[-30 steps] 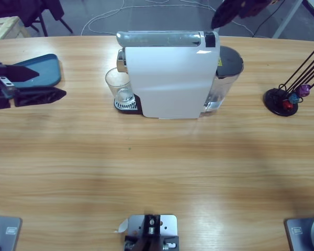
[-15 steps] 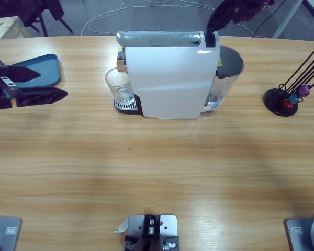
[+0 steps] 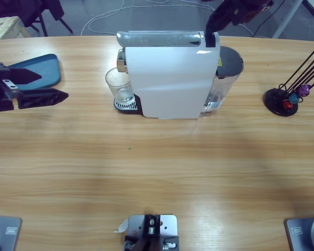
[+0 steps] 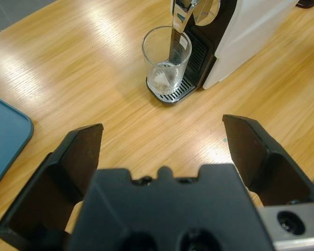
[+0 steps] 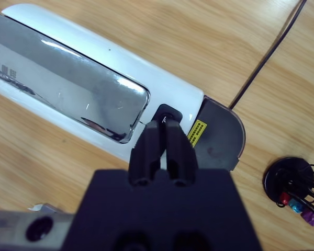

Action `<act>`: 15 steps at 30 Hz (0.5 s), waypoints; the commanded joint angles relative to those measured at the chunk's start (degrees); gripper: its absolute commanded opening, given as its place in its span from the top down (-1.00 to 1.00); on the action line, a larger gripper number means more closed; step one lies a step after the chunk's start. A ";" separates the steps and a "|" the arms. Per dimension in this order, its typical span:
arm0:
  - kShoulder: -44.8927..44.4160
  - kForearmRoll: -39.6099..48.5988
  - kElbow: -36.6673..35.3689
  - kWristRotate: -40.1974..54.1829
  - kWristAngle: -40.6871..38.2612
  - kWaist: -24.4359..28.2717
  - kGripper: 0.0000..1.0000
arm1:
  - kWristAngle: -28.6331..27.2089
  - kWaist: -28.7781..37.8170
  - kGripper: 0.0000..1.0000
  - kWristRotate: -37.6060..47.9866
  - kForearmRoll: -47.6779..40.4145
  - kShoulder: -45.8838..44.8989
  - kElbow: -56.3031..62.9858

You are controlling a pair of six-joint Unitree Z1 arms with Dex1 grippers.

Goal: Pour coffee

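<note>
The fixed overhead camera looked down on the long wooden table (image 3: 157, 157), while both wrist cameras viewed closely the same white boxy coffee machine (image 3: 170, 76).

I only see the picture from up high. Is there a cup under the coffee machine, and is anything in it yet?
Observer: Yes. The left wrist view shows a clear glass on the drip grille under the spout, with no coffee in it.
Operator: What is the arm at the top doing? It's cut off for me.
Observer: That is the right gripper. Its fingers are shut together, tips at a small black button on the coffee machine.
Operator: Is the other claw holding something?
Observer: No. The left gripper is open with nothing between its fingers, pointing at the glass from a distance.
</note>
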 commanded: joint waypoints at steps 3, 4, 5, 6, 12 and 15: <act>0.93 -1.14 1.41 -0.82 0.17 -0.55 -1.00 | -0.28 1.46 -1.00 -4.23 1.57 -5.00 -3.26; 0.60 -1.14 1.34 -0.84 0.17 -0.55 -1.00 | 1.70 1.75 -1.00 -4.23 1.30 -6.27 -2.50; 0.30 -1.14 1.23 -0.95 0.17 -0.60 -1.00 | 2.97 2.00 -1.00 -4.20 0.93 -7.06 -1.20; -0.05 -1.13 1.15 -1.16 0.22 -0.92 -1.00 | 3.58 2.18 -1.00 -4.13 0.37 -7.75 0.70; -1.05 -0.70 1.15 -1.97 0.75 -1.78 -1.00 | 3.55 2.28 -1.00 -2.12 -2.99 -11.40 7.04; -1.42 -0.56 1.11 -2.47 1.70 -1.87 -1.00 | 3.55 2.28 -1.00 -1.84 -3.04 -11.70 7.13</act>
